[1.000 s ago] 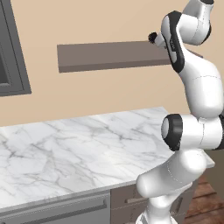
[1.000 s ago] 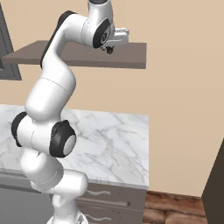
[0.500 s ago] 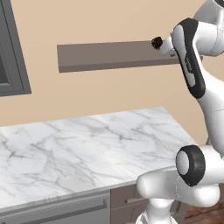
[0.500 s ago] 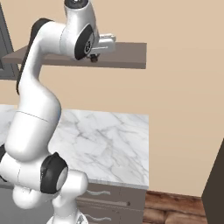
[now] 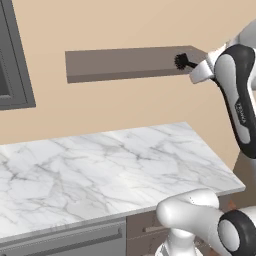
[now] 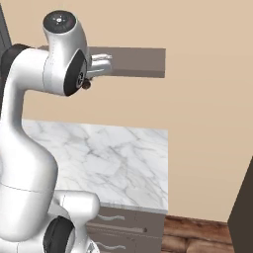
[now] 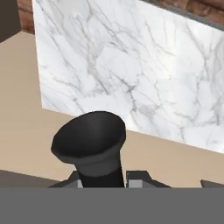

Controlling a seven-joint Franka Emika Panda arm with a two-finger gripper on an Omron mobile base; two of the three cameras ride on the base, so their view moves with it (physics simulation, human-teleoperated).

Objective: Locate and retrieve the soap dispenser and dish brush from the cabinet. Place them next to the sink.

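One dish brush (image 5: 181, 61) in the gripper

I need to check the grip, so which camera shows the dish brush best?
The hand view: the brush sits big and close, its neck between the fingertips of the shut gripper. The left base view shows its small bristly head by the shelf. In the right base view it's just a small dark blob under the fingers.

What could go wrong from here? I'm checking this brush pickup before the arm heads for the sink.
1. The gripper is shut on the dish brush near one end, so the long tool could twist or slip during a wide swing.
2. The brush head is level with the shelf and close to its right end; pulling away sideways might clip the edge.
3. The marble counter lies far below, so a dropped brush could bounce off onto the floor.
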